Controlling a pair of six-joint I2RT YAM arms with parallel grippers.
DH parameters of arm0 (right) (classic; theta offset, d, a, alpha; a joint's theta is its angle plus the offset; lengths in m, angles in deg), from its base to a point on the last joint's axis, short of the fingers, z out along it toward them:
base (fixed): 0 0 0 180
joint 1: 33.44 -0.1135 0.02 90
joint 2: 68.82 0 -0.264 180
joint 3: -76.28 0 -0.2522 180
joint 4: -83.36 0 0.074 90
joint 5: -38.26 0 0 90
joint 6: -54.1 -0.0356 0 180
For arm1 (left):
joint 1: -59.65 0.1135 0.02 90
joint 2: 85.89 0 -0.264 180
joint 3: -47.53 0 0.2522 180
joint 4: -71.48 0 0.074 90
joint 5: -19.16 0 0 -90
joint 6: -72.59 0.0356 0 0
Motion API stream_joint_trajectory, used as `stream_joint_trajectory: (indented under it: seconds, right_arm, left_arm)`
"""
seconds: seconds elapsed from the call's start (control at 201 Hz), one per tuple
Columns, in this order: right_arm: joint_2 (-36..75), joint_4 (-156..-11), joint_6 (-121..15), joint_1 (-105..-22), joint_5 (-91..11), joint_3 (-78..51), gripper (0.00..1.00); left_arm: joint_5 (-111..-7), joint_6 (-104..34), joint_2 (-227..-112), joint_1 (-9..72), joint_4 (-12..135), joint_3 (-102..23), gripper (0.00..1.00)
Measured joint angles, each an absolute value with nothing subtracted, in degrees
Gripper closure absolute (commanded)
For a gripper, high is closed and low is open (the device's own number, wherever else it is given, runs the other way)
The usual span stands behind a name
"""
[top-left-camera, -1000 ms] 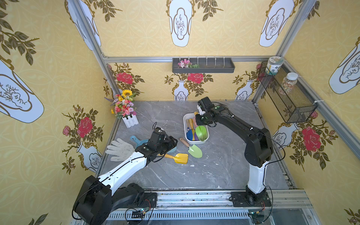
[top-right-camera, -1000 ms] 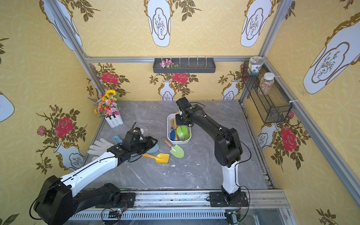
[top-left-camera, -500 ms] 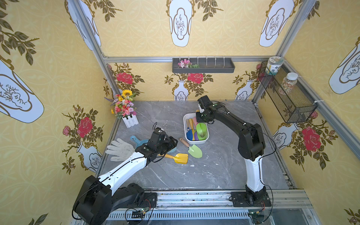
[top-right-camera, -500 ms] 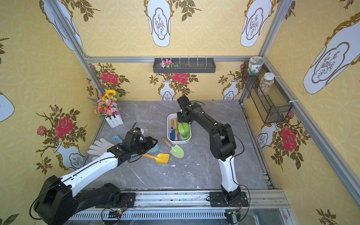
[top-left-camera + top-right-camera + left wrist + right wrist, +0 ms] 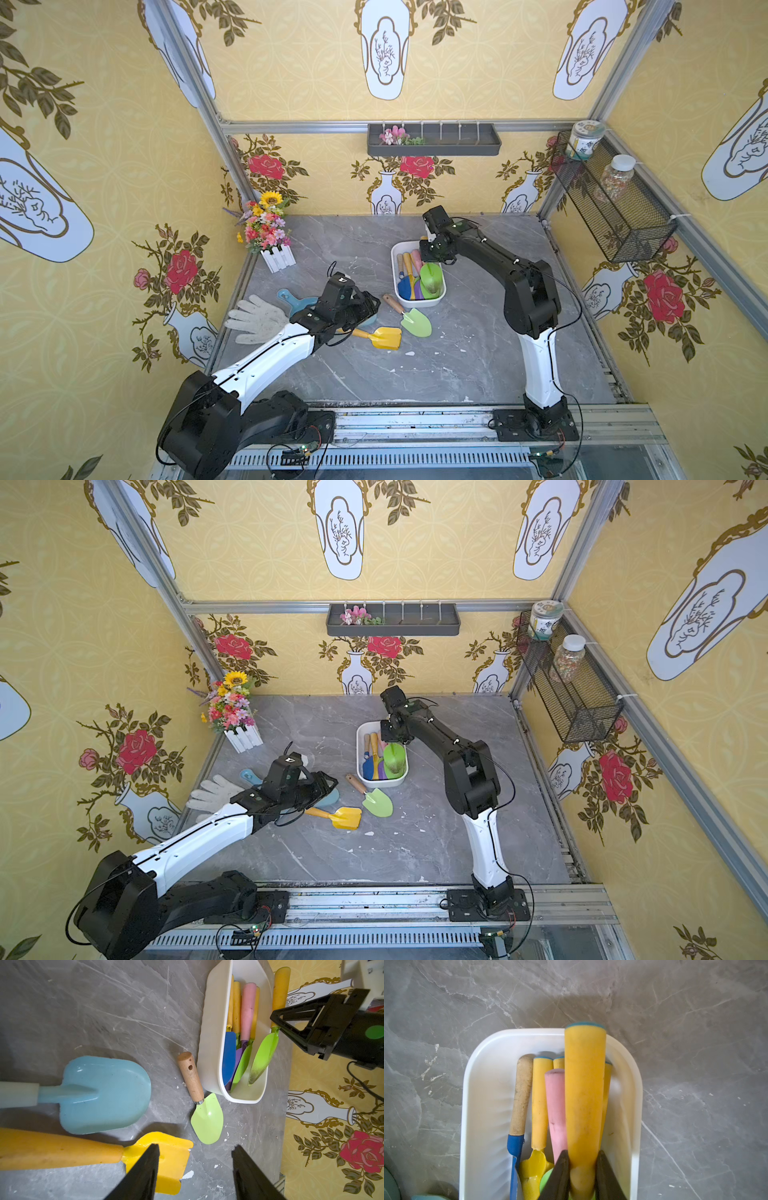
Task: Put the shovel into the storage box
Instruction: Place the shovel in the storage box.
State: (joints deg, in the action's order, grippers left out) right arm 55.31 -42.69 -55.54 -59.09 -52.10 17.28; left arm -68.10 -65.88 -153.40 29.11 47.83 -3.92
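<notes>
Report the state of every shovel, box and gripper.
storage box: upright, shovels inside
right gripper: shut on yellow-handled green shovel
yellow-handled green shovel: gripped, blade inside box
left gripper: open, empty
wood-handled shovel: lying on table
yellow shovel: lying on table
blue shovel: lying on table

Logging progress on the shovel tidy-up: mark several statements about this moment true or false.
1. The right end effector is shut on the yellow-handled green-bladed shovel over the white plastic storage box. True.
2. The left end effector grips the yellow plastic shovel. False: the left end effector is open and empty; the yellow plastic shovel lies on the grey marble table.
3. The wooden-handled light green trowel lies inside the box. False: the trowel lies on the table beside the box.
4. A white fabric glove lies on the table. True.
</notes>
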Motion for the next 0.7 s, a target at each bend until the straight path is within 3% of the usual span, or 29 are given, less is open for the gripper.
stream_joint_trajectory:
  seconds: [0.289, 0.448, 0.697]
  right_arm:
    - [55.8, -43.1, -55.6, -59.1, -52.1, 16.4, 0.79]
    - [55.7, -43.9, -56.0, -59.1, -52.2, 15.0, 0.61]
    - [54.1, -43.7, -56.4, -59.1, -53.5, 14.1, 0.58]
  left_arm:
    - [-68.1, -65.9, -153.3, 29.1, 47.9, -3.9, 0.4]
    - [-68.1, -65.9, -153.3, 29.1, 47.9, -3.9, 0.4]
    - [-68.1, -65.9, -152.6, 29.1, 48.2, -3.3, 0.4]
